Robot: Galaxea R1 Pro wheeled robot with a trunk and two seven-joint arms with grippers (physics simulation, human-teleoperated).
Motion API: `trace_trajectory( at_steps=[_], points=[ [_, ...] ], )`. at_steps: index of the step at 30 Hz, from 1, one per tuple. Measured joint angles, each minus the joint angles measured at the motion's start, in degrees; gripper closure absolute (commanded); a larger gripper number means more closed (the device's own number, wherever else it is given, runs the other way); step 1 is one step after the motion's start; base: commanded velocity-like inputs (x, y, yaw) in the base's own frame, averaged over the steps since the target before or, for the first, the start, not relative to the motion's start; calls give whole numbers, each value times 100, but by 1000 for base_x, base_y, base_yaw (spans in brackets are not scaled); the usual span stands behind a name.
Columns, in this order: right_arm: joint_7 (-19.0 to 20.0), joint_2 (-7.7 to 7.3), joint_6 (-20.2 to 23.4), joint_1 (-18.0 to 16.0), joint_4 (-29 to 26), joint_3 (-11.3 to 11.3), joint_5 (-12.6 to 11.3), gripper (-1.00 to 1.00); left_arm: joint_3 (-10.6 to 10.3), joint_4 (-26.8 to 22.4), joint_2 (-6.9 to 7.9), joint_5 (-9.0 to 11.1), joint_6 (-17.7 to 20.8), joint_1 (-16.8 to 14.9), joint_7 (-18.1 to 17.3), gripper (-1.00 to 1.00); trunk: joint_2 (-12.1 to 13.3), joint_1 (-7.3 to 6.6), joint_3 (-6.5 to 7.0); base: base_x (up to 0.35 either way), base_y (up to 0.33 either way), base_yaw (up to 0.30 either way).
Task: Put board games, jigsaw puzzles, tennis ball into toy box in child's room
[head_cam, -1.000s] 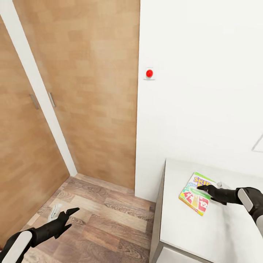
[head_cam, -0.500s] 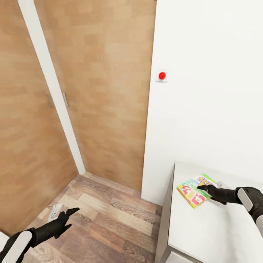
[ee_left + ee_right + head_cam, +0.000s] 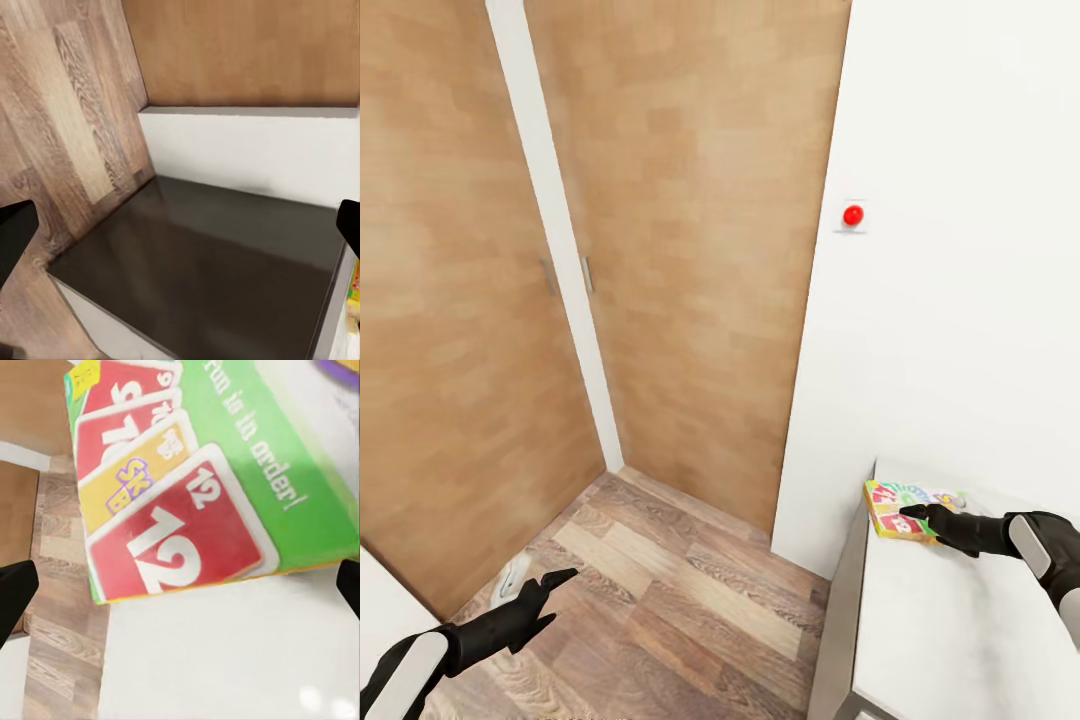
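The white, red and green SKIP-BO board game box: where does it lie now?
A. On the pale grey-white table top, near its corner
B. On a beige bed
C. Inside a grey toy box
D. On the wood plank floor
A: the SKIP-BO board game box lies flat on the pale table top, by the right end effector.

A room corner in a home, probably a bedroom.
Wood-panelled wardrobe doors, plank floor, white wall, a card-game box on a glossy desk.

The SKIP-BO board game lies at the table's far left corner against the wall, with wooden closet doors further left.
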Motion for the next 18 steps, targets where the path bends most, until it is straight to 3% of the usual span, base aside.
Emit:
trace_trajectory(
  at_steps=[5, 9, 13, 15, 18],
  points=[
    [-1, 0, -63, 0, 0, -1, -2, -100, 0, 0, -11, 0, -2, 0, 2, -100, 0, 0, 25, 0, 0, 225],
    [3, -1, -167, 6, -40, 0, 5, -100, -4, 2, -22, 2, -118, -2, 0, -100, 0, 0, 31, 0, 0, 65],
    [311, -19, -308, 226, -1142, 5, 20, -100, -9, 1, -31, 12, -221, -2, -9, -100, 0, 0, 33, 0, 0, 14],
    [663, -37, -318, 591, -1910, -18, 37, -100, -9, 0, -33, 21, -226, -2, -19, -100, 0, 0, 33, 0, 0, -4],
    [815, -56, -325, 780, -2294, -53, 50, -100, -10, 0, -34, 23, -224, -3, -30, -100, 0, 0, 33, 0, 0, -138]
  ],
)
